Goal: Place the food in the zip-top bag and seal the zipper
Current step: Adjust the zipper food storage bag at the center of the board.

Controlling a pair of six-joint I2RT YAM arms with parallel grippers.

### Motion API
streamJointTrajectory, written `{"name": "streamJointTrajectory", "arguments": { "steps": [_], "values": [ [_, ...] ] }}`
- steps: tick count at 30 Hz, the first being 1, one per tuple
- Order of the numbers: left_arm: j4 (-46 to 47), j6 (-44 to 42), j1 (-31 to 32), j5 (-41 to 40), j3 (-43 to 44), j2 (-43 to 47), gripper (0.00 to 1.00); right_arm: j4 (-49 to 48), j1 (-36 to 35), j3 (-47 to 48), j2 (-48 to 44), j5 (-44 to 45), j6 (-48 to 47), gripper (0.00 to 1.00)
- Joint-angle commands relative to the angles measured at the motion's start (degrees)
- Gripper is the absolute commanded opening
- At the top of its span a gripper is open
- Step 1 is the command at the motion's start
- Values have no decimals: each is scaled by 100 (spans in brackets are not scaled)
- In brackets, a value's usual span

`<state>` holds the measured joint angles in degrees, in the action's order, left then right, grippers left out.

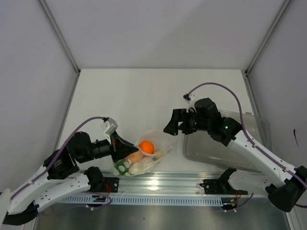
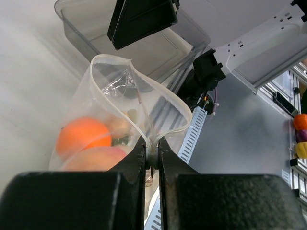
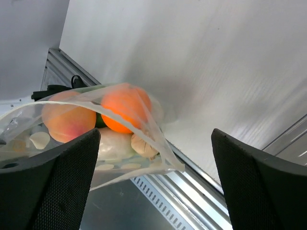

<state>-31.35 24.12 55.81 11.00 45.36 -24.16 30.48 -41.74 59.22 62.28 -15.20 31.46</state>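
While the left gripper point(image 2: 152, 152) pinches the rim of the bag point(image 2: 120, 91) near the metal rail point(image 1: 158, 184), the right gripper point(image 1: 175, 125) hangs wide open beside it. An orange point(image 1: 147, 146), a peach-coloured fruit point(image 1: 135, 156) and probably lettuce point(image 1: 120, 167) sit inside; a clear tray point(image 1: 259, 128) lies right.

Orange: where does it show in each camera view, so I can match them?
Top external: orange low centre, inside the bag.
Left wrist: orange lower left, behind the bag wall.
Right wrist: orange left of centre, in the bag.
Shared landmark: the bag, seen in all three.
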Motion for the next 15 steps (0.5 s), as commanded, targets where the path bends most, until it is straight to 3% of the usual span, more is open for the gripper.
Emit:
{"name": "streamJointTrajectory", "arguments": {
  "steps": [1,6,8,11,15],
  "values": [
    [7,-451,26,550,358,-334,1,353,34,362,-321,158,-527,99],
    [-318,-584,26,587,526,-519,1,160,-124,406,-866,-790,-1080,99],
    [-406,-593,26,561,587,-598,1,133,-536,581,-902,-871,-1326,99],
    [-459,-593,26,587,631,-712,1,475,-1458,1108,-613,-468,-1862,99],
    [-486,-584,26,710,658,-888,1,854,-2557,1750,63,726,-2442,99]
  ]
}}
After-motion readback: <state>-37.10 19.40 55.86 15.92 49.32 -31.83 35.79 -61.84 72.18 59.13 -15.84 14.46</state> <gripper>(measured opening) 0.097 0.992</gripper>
